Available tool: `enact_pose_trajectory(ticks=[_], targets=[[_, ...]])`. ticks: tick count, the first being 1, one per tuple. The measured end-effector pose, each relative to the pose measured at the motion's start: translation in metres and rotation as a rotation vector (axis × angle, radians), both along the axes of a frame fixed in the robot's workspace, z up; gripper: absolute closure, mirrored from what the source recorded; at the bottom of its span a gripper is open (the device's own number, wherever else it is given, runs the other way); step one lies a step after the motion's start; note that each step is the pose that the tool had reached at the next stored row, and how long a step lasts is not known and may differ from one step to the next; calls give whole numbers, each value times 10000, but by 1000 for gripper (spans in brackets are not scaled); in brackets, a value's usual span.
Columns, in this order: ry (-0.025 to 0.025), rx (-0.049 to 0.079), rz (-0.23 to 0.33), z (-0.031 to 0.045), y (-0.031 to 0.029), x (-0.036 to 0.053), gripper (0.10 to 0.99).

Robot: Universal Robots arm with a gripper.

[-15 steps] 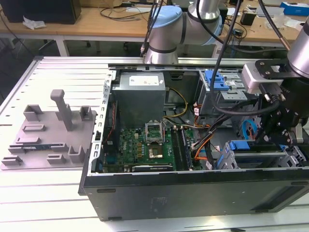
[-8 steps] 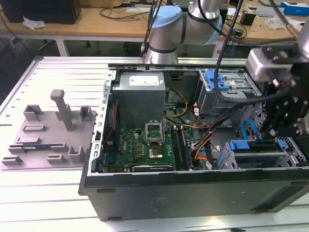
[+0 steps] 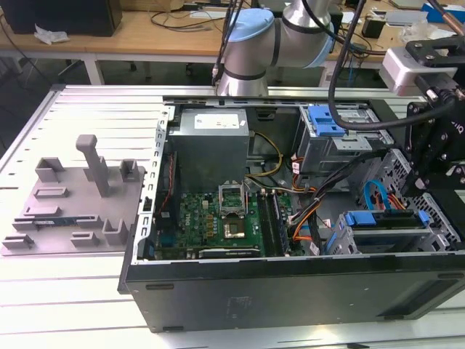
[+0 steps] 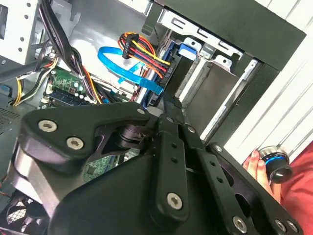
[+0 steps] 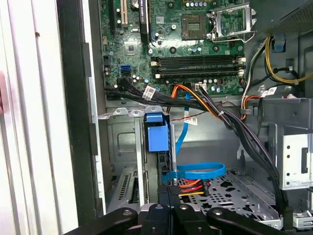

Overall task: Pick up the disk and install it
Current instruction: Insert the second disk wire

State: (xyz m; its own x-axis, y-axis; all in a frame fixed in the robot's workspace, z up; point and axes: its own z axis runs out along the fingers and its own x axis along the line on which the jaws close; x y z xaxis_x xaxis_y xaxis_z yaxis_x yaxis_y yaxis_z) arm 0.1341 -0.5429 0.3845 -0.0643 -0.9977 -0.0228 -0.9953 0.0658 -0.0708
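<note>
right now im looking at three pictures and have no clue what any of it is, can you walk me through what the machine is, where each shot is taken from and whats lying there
This is one robot arm working over an open computer case that lies on a slatted metal table. The exterior view comes from a camera off the arm and sees the whole scene. Inside the case are a green motherboard, a grey power supply box and coloured cables. A grey plastic fixture lies beside the case at the exterior view's left. The two wrist views come from cameras riding on the arm, looking down into the case. The black gripper hangs over the drive bay, at the disk standing in its blue bracket.
</note>
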Motion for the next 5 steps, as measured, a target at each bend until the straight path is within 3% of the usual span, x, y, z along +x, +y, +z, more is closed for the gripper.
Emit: enact_pose_trajectory(ticks=[5], targets=[[0,0,0,0,0,0,980]])
